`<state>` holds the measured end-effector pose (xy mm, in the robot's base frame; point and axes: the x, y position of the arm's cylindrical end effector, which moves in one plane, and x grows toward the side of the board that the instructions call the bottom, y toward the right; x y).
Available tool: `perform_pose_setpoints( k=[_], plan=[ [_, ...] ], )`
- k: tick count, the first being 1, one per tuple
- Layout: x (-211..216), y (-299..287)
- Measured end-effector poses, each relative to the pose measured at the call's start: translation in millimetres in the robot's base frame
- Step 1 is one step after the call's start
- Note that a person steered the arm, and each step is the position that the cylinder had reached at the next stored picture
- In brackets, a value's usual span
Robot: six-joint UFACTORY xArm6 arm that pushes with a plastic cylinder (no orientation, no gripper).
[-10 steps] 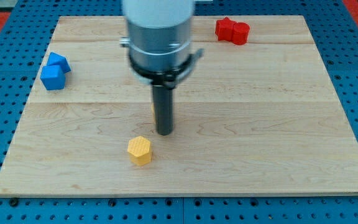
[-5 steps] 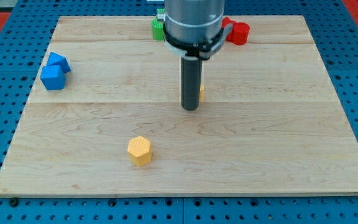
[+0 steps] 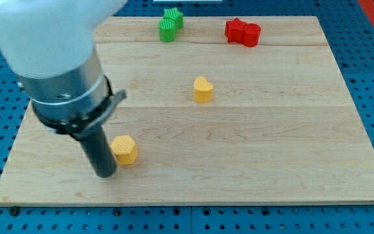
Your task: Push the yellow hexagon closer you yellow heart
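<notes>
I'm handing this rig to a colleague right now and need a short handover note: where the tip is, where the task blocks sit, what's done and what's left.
My tip: down on the board, touching or nearly touching the lower-left side of the yellow hexagon.
Yellow heart: up and to the view's right of the hexagon, with clear board between them.
Done: tip is set behind the hexagon, on the side away from the heart.
Left: push the hexagon up and rightward until it sits close to the heart.

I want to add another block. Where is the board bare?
Free: the view's right half below the red blocks and right of the yellow heart. Crowded: lower left, where my tip sits beside the yellow hexagon, and the top edge by the green blocks.
</notes>
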<state>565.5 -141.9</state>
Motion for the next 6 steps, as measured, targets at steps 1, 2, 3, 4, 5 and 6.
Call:
perform_pose_setpoints(
  k=[1, 2, 3, 4, 5, 6],
  plan=[
    [-15, 36],
    [-15, 119],
    [-27, 117],
    [-71, 87],
    [-89, 65],
    [-113, 36]
  ],
)
